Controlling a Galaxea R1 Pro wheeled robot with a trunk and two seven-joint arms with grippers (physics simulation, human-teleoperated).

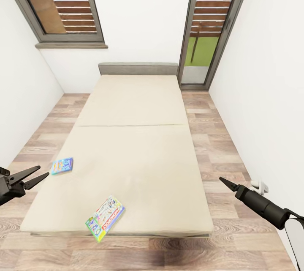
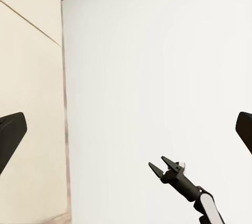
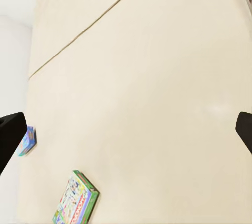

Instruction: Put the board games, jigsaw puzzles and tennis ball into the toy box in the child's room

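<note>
The blue board game (image 1: 62,165) is lying near the bed's (image 1: 139,106) left edge, just beside the left gripper (image 1: 37,175), whose fingers are spread and holding nothing. The Monopoly box (image 1: 105,217) is resting at the foot edge, its long axis running diagonally, well apart from the right gripper (image 1: 223,182). That gripper is looking closed from the head camera but parted in the left wrist view, so it is open.

Plain white walls (image 1: 139,21), pale wood-plank floor (image 1: 211,135), two tall grey-framed windows (image 1: 59,4) with brown slats, daylight, green outside.
</note>
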